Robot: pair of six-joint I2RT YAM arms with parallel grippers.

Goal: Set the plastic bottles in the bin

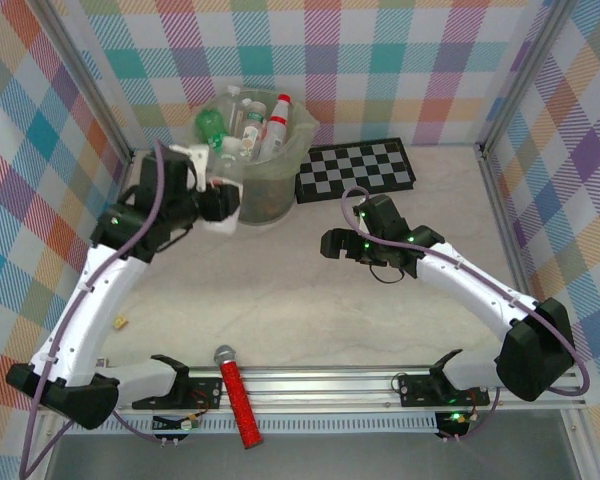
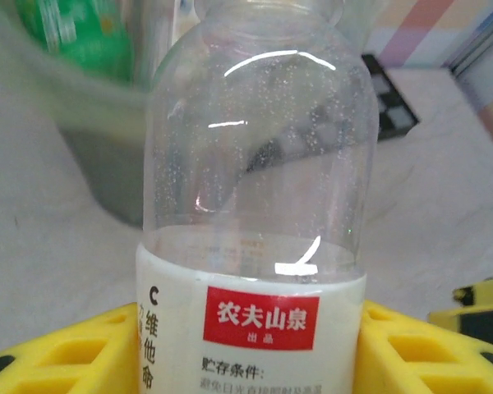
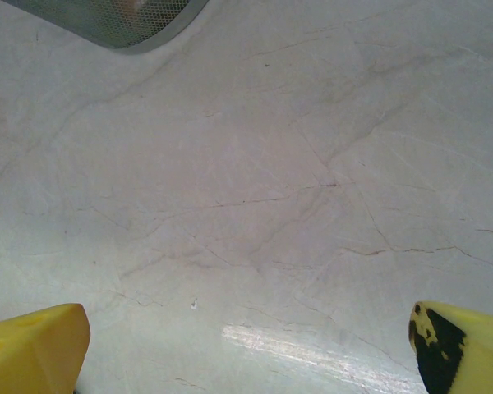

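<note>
Left hand (image 2: 246, 351) grips a clear bottle (image 2: 255, 197) labelled 农夫山泉; right hand (image 3: 246, 349) gapes wide.

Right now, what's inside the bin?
A green bottle, a red-labelled bottle and several clear bottles are piled near the rim of the bin. Anything beneath them is covered.

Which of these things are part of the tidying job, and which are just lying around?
Part of the job: clear bottle in the left gripper; bottles already in the bin.
Lying about: chequered board; red microphone.
</note>
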